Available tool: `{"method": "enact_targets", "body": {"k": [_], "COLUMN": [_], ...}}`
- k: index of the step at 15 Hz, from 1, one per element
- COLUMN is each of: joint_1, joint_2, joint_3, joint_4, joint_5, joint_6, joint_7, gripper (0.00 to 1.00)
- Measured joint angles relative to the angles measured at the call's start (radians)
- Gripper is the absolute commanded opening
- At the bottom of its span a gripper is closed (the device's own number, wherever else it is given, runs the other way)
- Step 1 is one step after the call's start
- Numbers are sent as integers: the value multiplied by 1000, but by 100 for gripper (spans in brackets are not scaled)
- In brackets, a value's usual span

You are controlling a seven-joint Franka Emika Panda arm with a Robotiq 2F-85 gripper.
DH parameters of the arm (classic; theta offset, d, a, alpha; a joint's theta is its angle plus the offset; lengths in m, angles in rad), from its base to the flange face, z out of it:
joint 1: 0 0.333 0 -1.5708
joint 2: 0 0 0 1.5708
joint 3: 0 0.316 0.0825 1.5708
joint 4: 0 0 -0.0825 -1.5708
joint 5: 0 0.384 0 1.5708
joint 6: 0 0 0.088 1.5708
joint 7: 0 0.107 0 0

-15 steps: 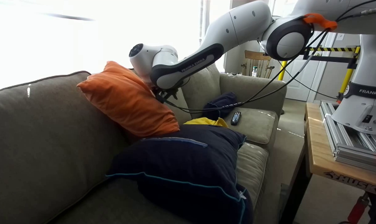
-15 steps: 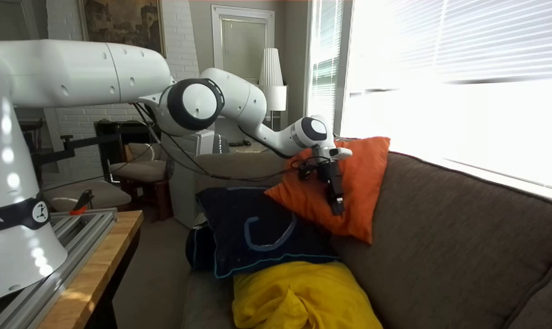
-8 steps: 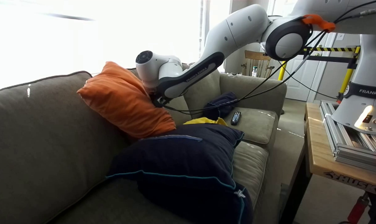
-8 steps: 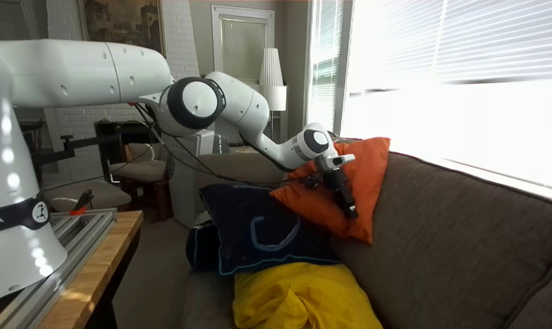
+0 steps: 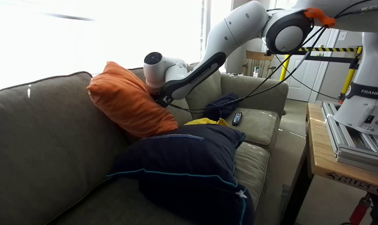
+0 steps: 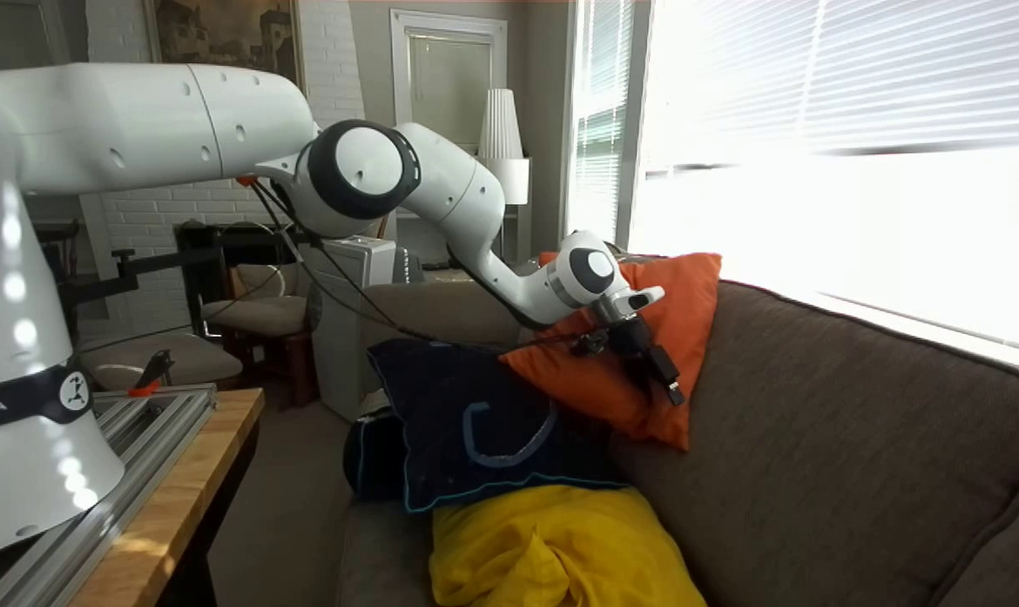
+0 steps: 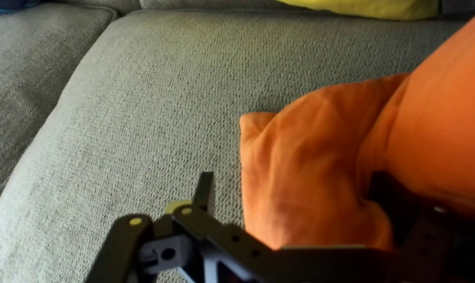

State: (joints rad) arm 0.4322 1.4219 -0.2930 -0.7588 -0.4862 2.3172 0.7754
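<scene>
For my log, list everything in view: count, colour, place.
Sofa: one, grey-brown, in every view
Orange pillow: one, orange, against the sofa back
Navy pillows: at least two, dark blue, stacked on the sofa
Navy bundle: one, dark blue, near a sofa arm
Yellow pillow: one, yellow, beside the navy pillows
Remote: one, black, on the sofa seat
Workbench: one, light wood, facing the sofa
Windows: at least two, bright white, behind the sofa
Lamp: at least one, white, background
Picture: one, brown, background
Door: one, white, background
Chairs: at least two, brown, background
Barrier: one, yellow and black, background
Robot arm: one, white and black, on the workbench
Claw: one, black, open at the orange pillow's edge
</scene>
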Motion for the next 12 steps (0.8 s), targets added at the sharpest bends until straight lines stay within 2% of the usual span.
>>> {"method": "enact_targets", "body": {"k": [3,7,12], "joint_1": [1,2,8], "joint_2": [0,-16,-93], "joint_3": [0,25,28], "joint_4": [0,-13,-158], "joint_5": [0,0,0], "joint_6": [-3,50,212], "joint_7": [0,-86,-120], "gripper": [100,100,100]}}
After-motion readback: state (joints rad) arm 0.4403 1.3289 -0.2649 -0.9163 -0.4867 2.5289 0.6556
